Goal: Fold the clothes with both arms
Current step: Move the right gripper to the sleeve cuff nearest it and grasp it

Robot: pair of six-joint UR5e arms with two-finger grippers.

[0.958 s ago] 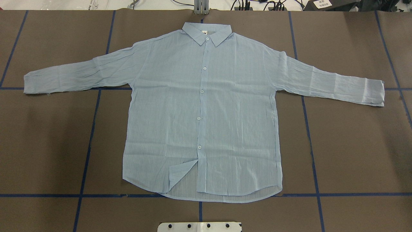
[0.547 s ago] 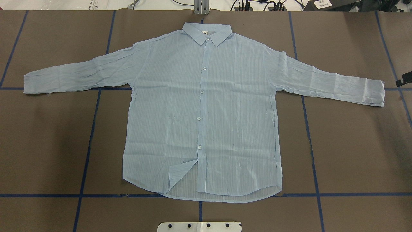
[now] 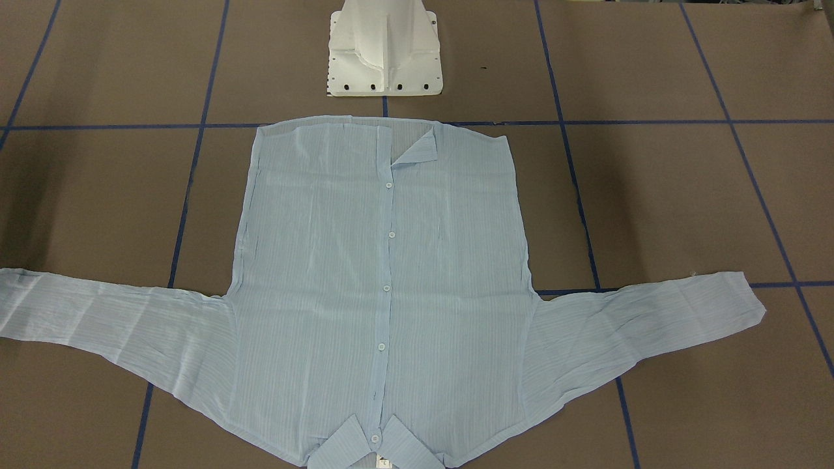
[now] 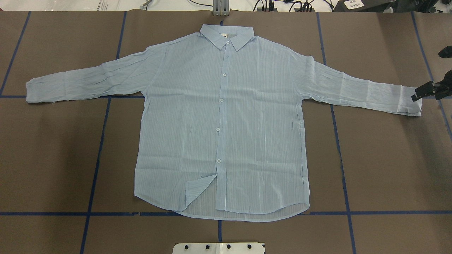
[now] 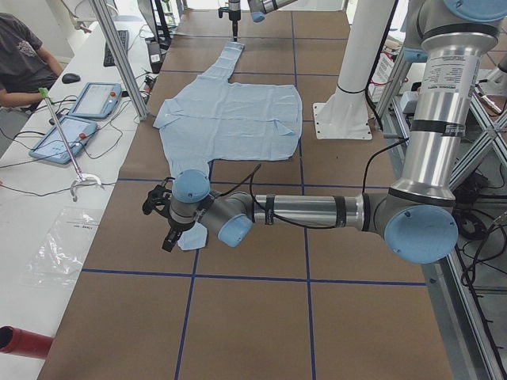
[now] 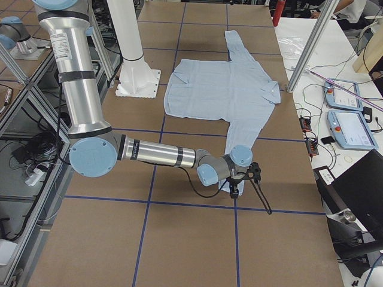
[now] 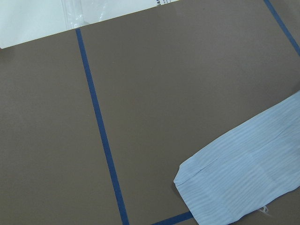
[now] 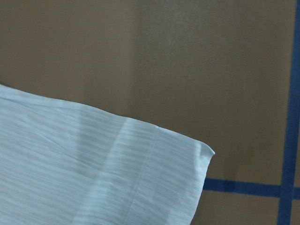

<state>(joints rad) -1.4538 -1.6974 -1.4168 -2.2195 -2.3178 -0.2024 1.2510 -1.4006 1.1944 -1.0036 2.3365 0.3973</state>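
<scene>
The pale-blue striped shirt (image 4: 222,123) lies flat and face up on the brown table, buttoned, collar at the far side, both sleeves spread out sideways. One front hem corner is turned back. My right gripper (image 4: 418,93) reaches in from the right edge, at the right sleeve's cuff (image 8: 117,173); it is open. The near arm in the exterior left view carries my left gripper (image 5: 162,226) just above the left sleeve's cuff (image 7: 234,183). It is open. Neither wrist view shows any fingers.
The white pedestal base (image 3: 384,52) stands just in front of the shirt's hem. Blue tape lines (image 4: 95,158) grid the table. Along the far side runs a white bench with teach pendants (image 5: 79,119), cables and a seated person (image 5: 24,63).
My right gripper has come into the overhead view from the right edge and moved left to the right cuff. The shirt has not moved.
</scene>
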